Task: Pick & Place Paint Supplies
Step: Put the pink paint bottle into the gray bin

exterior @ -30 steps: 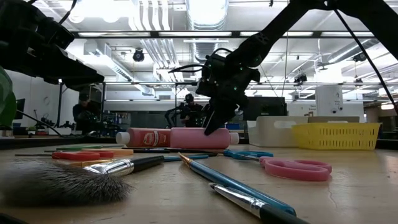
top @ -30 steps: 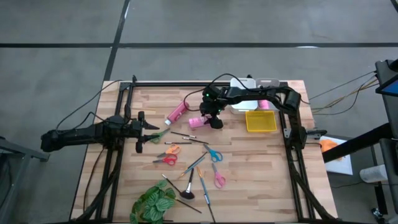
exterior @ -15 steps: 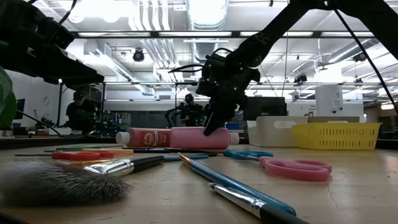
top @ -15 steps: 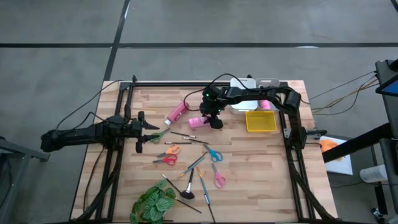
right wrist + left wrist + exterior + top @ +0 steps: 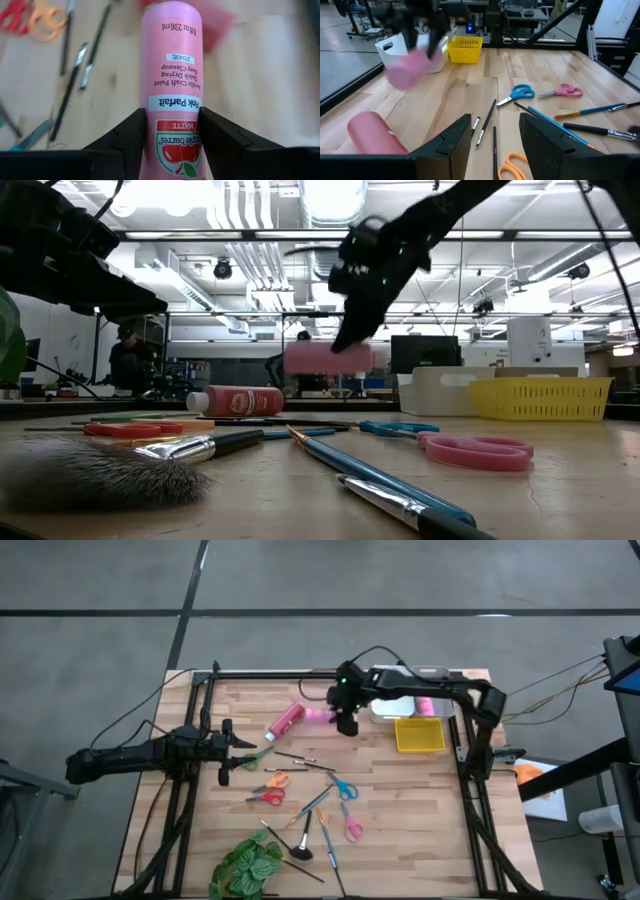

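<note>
My right gripper (image 5: 346, 721) clamped a pink paint tube (image 5: 328, 357), lifted clear of the table (image 5: 400, 800) toward its far side, left of the white bin (image 5: 392, 708) and yellow basket (image 5: 419, 735). My left gripper (image 5: 226, 740) waited open near the left edge.

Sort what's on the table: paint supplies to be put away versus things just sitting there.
Job: held pink tube in right gripper; second pink tube; brushes; scissors.
Not job: leafy plant; idle left gripper. Likely destinations: yellow basket, white bin.
</note>
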